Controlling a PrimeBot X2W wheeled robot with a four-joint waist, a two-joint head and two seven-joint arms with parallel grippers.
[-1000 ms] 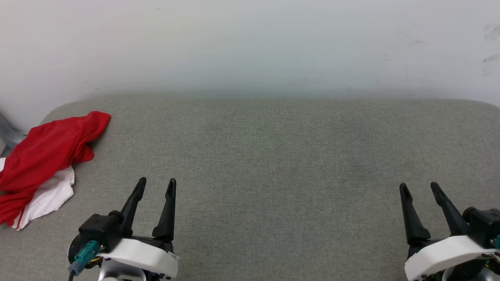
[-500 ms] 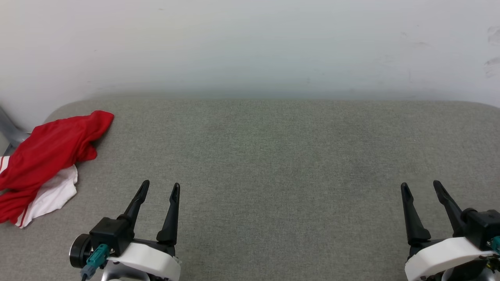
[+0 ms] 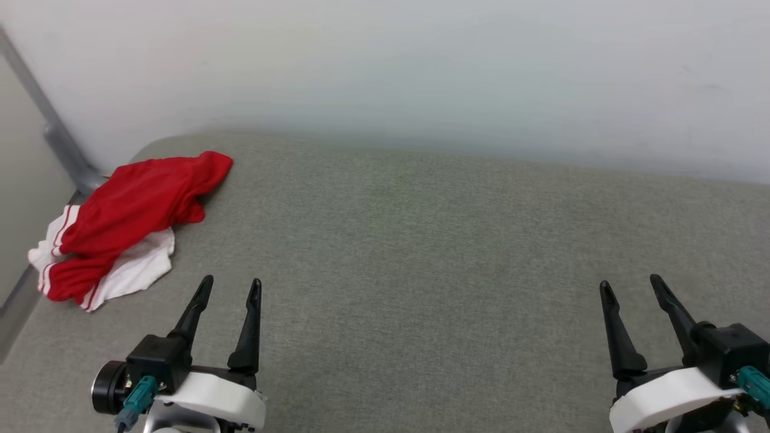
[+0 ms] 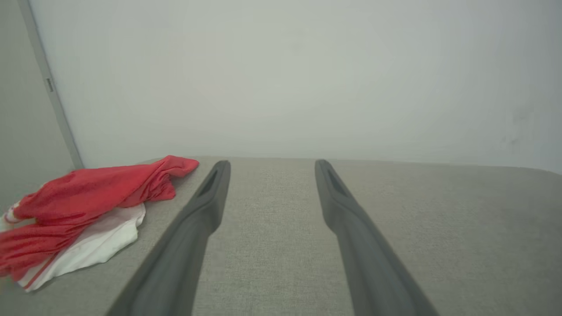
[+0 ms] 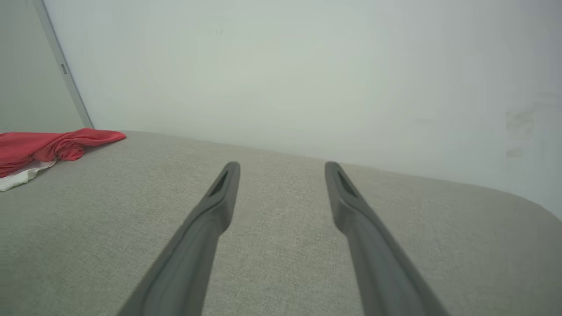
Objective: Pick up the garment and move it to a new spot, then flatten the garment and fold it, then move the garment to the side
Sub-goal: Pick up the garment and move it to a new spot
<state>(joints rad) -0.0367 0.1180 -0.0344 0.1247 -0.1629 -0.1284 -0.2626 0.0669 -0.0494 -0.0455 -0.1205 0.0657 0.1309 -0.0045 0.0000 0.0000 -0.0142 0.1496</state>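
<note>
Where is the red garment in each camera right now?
Head view: garment far left, crumpled near the cushion's back corner.
Left wrist view: lower left, reaching the frame edge.
Right wrist view: left edge, mid height, partly cut off.
Shared landmark: grey wall strip just behind it.

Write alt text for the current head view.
A crumpled red and white garment lies near the far left corner of a grey fabric surface, with neither gripper touching it. The left gripper at lower left and the right gripper at lower right are both open and empty, fingers pointing toward a plain pale wall.
</note>
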